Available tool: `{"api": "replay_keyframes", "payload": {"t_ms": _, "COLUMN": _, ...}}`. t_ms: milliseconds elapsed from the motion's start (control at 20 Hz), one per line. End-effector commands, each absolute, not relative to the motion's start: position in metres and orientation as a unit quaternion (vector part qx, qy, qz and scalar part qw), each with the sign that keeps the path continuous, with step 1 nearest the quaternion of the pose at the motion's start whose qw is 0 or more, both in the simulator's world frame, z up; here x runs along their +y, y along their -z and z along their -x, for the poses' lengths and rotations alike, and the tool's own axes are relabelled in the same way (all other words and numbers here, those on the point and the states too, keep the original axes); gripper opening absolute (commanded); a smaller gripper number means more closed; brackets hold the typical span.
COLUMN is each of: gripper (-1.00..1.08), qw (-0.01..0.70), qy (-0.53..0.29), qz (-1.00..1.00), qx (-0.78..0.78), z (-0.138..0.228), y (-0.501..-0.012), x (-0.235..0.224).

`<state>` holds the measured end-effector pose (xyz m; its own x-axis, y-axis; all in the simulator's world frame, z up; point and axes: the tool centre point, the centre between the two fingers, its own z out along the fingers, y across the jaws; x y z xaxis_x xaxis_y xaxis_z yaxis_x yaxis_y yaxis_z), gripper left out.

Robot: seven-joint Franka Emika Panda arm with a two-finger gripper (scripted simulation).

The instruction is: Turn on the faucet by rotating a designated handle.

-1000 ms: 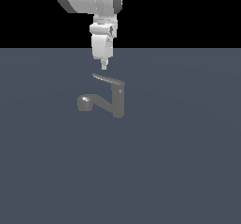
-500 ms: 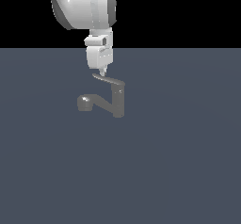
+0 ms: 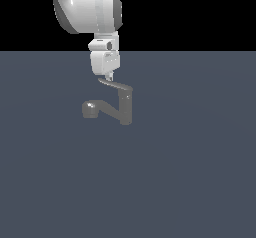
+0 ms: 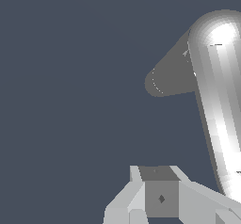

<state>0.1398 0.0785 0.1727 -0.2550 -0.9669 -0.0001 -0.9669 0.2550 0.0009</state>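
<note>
White and bent over from the exterior view's upper left, the arm [image 3: 90, 9] points its gripper [image 3: 109, 76] straight down, just above the handle [image 3: 115, 85] tip. Whether its jaws are apart, I cannot tell. The faucet [image 3: 112, 107] stands on the blue-grey surface [image 3: 190, 172].

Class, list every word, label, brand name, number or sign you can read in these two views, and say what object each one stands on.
None: no readable text appears in either view.
The faucet, its handle, the gripper and the grey floor are all plain, unmarked surfaces.
The small dark diamond on the gripper's body in the wrist view is a shape, not a character.
</note>
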Motion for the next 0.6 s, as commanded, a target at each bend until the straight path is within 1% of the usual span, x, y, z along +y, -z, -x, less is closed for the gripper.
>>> {"api": "replay_keyframes", "payload": {"t_ms": 0, "gripper": -1.0, "qw": 0.0, "qy": 0.0, "qz": -0.611, "qx": -0.792, "z": -0.135, "y": -0.173, "x": 0.081}}
{"api": "replay_keyframes", "payload": {"t_ms": 550, "gripper": -1.0, "qw": 0.0, "qy": 0.0, "qz": -0.61, "qx": -0.792, "z": -0.11, "y": -0.173, "x": 0.092}}
